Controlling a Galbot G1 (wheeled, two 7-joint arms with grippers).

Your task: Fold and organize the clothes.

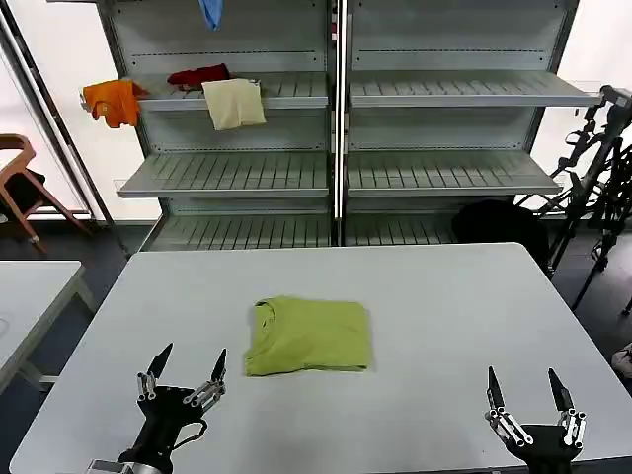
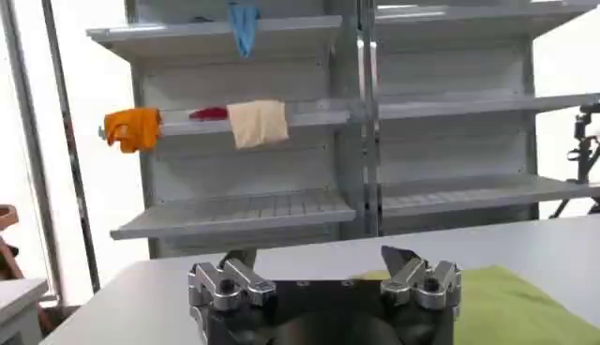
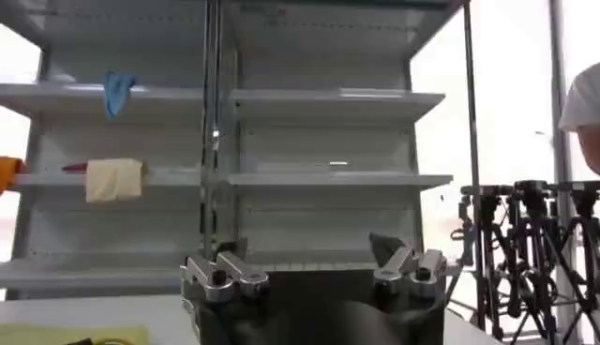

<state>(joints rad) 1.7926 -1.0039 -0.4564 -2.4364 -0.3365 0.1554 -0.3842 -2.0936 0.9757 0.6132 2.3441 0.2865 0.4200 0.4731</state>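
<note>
The lime-green T-shirt (image 1: 308,336) lies folded into a neat rectangle on the white table (image 1: 444,306), a little left of its middle, collar toward the left. It also shows in the left wrist view as a green patch (image 2: 506,300) and at the edge of the right wrist view (image 3: 66,334). My left gripper (image 1: 188,367) stands open near the front edge, just left of the shirt and apart from it. My right gripper (image 1: 527,387) is open too, at the front right, well away from the shirt. Both hold nothing.
Grey shelving (image 1: 336,109) stands behind the table, with an orange garment (image 1: 114,101), a red one (image 1: 197,75), a cream cloth (image 1: 234,103) and a blue item (image 1: 210,12) on it. Tripods (image 1: 597,168) stand at the right. A second table (image 1: 30,296) and a chair (image 1: 20,183) are at the left.
</note>
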